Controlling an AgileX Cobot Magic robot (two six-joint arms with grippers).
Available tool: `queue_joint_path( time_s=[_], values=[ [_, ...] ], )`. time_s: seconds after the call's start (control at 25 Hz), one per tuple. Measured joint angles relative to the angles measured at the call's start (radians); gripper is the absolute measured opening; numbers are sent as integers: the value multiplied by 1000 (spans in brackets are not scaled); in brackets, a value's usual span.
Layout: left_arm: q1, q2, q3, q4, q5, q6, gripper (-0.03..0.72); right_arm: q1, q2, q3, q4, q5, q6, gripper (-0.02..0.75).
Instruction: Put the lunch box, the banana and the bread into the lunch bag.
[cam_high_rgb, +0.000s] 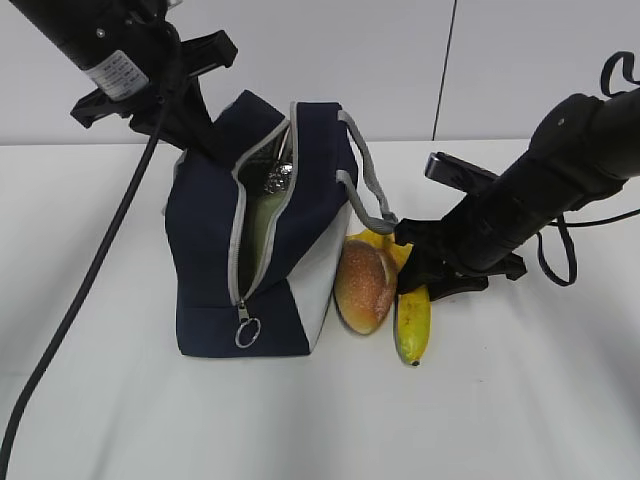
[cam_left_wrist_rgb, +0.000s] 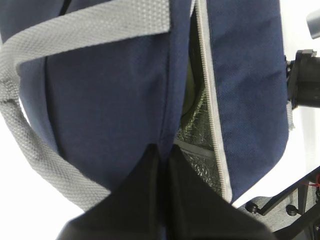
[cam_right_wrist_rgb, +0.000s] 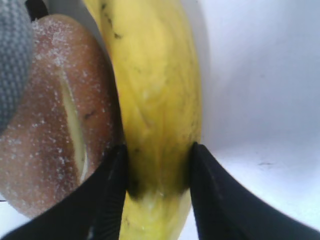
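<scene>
The navy lunch bag (cam_high_rgb: 210, 250) stands on the table with its zipper open. The sage-green lunch box (cam_high_rgb: 262, 235) shows inside it, and as a green patch in the left wrist view (cam_left_wrist_rgb: 190, 92). My left gripper (cam_high_rgb: 197, 135) is shut on the bag's top fabric edge (cam_left_wrist_rgb: 110, 90), with its tips (cam_left_wrist_rgb: 162, 151) pressed together on the cloth. The bread (cam_high_rgb: 363, 285) leans against the bag's white side. The banana (cam_high_rgb: 412, 320) lies right beside the bread. My right gripper (cam_high_rgb: 415, 272) is shut on the banana (cam_right_wrist_rgb: 155, 90), one finger on each side (cam_right_wrist_rgb: 157, 152), with the bread (cam_right_wrist_rgb: 45, 120) touching on the left.
A grey strap handle (cam_high_rgb: 365, 175) hangs over the bread, and its edge shows in the right wrist view (cam_right_wrist_rgb: 12, 50). The ring pull (cam_high_rgb: 248, 331) hangs low at the bag's front. A black cable (cam_high_rgb: 90, 290) runs down the left side. White table lies to the right and front.
</scene>
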Motion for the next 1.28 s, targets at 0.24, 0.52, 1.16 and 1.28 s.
queue_joint_path(
  time_s=[0.24, 0.52, 1.16, 1.28],
  values=[
    [0, 0, 0, 0, 0, 0, 1, -5, 0, -4, -19, 20, -4, 286],
    [0, 0, 0, 1, 1, 0, 1, -91, -26, -5, -99, 104, -4, 283],
    [0, 0, 0, 1, 2, 0, 1, -189, -225, -150, -122, 216, 16, 281],
    [0, 0, 0, 1, 2, 0, 1, -189, -229, -219, -42, 277, 12, 281]
  ],
)
